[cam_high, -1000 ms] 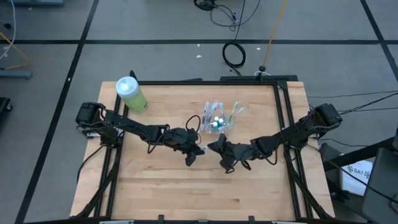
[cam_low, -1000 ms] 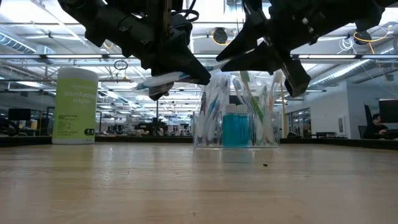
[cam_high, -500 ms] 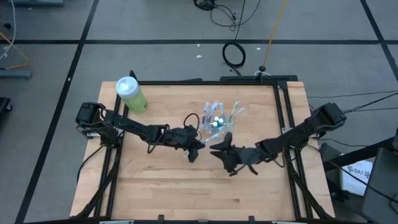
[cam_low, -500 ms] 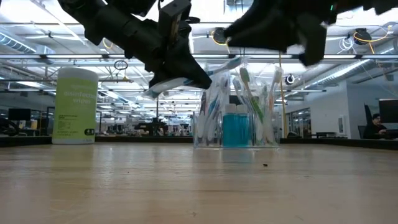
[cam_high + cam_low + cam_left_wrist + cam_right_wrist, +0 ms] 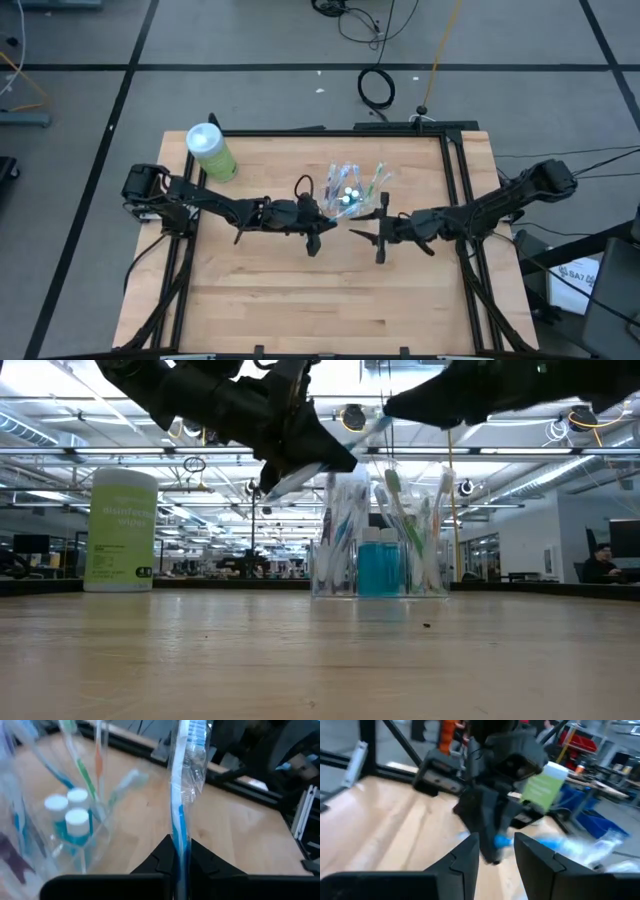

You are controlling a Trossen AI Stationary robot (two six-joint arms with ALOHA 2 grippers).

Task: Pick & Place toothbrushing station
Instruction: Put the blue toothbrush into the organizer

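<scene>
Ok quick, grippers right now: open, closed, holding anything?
Left gripper: closed on a blue toothbrush in clear wrapping.
Right gripper: open, holding nothing, facing the left gripper.

A pale wooden table (image 5: 250, 300) in a black frame stands on grey floor crossed by dark lines, a coiled black cable (image 5: 376, 88) above it; beyond, ceiling strip lights (image 5: 90, 452) brighten an open workshop hall.
</scene>
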